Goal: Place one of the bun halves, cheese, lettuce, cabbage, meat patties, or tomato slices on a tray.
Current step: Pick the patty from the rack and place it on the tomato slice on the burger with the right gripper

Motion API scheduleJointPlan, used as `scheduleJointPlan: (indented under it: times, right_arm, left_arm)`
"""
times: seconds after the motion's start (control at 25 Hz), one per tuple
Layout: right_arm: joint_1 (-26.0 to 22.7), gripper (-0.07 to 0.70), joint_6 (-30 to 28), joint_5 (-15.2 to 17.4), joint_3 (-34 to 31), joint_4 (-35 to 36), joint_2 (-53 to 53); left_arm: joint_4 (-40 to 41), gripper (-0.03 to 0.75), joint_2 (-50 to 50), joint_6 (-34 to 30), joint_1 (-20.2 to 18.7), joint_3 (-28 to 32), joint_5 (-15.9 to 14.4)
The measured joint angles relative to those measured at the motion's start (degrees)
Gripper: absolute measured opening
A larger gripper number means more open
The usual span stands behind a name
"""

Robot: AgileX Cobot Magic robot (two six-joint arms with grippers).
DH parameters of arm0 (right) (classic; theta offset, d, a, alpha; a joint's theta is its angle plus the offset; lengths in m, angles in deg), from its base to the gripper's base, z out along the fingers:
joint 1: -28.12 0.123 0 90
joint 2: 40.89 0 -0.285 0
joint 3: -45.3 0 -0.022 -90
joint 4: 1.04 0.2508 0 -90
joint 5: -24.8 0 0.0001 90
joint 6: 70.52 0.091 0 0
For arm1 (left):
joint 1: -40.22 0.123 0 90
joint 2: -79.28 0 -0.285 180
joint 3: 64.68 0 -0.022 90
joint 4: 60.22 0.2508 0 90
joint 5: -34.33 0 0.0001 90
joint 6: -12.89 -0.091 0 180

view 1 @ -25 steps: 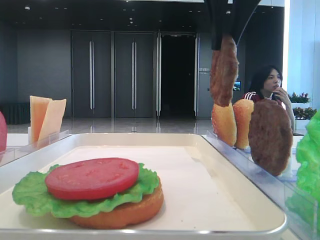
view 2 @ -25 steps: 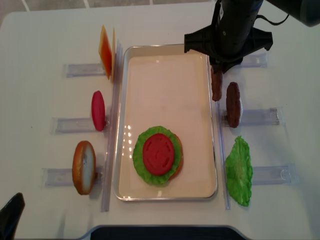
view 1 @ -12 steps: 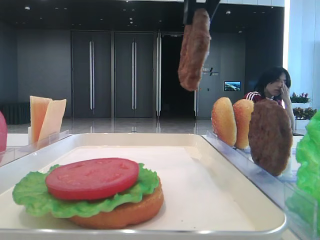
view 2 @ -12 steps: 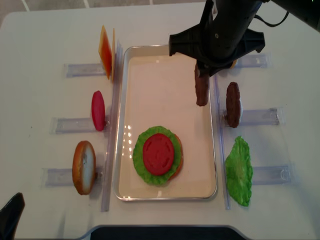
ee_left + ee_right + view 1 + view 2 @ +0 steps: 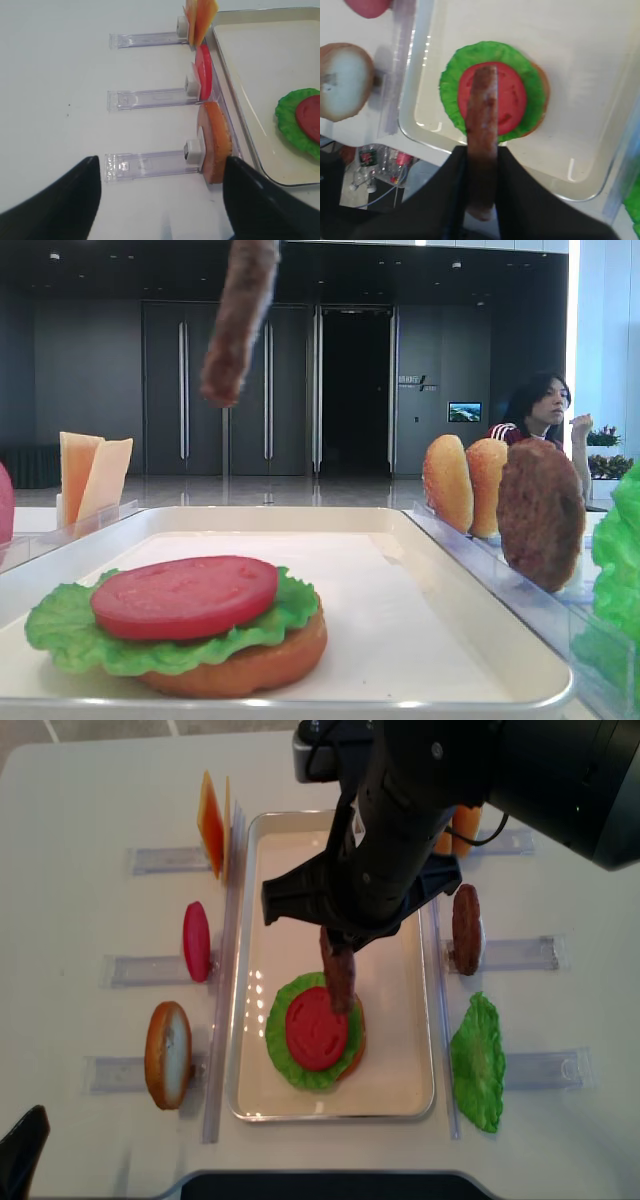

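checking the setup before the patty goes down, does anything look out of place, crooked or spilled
Nothing is spilled or damaged. The one oddity: the meat patty hangs on edge in the right gripper, above the tomato slice stack on the tray, so it isn't flat yet. The lettuce sits in its holder, untouched.

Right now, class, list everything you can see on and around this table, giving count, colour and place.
shallow rectangular tray: one, cream-white, table centre.
domed bun halves: four, golden-orange; one under the tray stack, one in a left holder, two far right.
frilly lettuce leaves: two, green; one in the stack, one right of the tray.
round tomato slices: two, red; one topping the stack, one at left.
square cheese slices: two, yellow-orange, far left.
rough meat patties: two, brown; one in a right holder, one gripped above the stack.
clear plastic holders: six, beside the tray.
person: one, background.
right gripper: shut on one meat patty.
left gripper: open, empty.
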Motion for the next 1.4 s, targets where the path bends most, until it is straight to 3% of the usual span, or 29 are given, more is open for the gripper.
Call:
scheduleJointPlan:
  times: [0.12,0.36,0.52,0.72,1.04,1.2,1.4]
  right_arm:
    - [0.21,0.145,-2.9,-4.02,-0.76,4.9,0.08]
    - [0.21,0.145,-11.86,-15.34,-5.99,15.12,0.15]
    - [-0.55,0.145,-17.22,-19.93,-9.7,20.25,0.15]
    - [-4.56,0.145,-27.52,-23.22,-15.39,31.87,0.15]
    - [-12.25,0.145,-51.86,-25.79,-24.16,54.77,0.15]
    - [-13.74,0.145,-58.93,-26.03,-27.25,57.6,0.15]
    - [-14.31,0.145,-61.78,-28.74,-30.87,58.41,0.15]
  left_arm:
    - [0.0,0.58,0.0,0.0,0.0,0.0,0.0]
    - [0.0,0.58,0.0,0.0,0.0,0.0,0.0]
    - [0.0,0.58,0.0,0.0,0.0,0.0,0.0]
    - [0.0,0.58,0.0,0.0,0.0,0.0,0.0]
    - [0.0,0.58,0.0,0.0,0.0,0.0,0.0]
    - [0.0,0.58,0.0,0.0,0.0,0.0,0.0]
    - [0.0,0.58,0.0,0.0,0.0,0.0,0.0]
